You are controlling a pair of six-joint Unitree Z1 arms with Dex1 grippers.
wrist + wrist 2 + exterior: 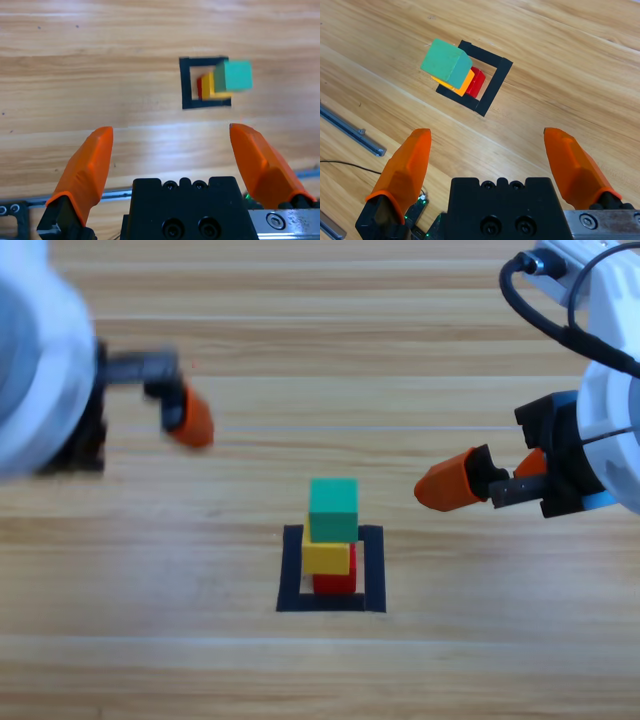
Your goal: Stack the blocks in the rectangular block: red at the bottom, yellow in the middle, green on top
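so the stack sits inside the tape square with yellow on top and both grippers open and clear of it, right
Not quite: green is on top; yellow is in the middle above red, as the high view shows. The rest holds: tape square, left gripper and right gripper open, clear.

Teal-green cube [333,508], yellow cube [325,558], red cube [336,583], navy-black outline [291,570].

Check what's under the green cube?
Green sits on yellow, which sits on red, inside the tape square. Only one side of red shows; the faces where they meet are covered.
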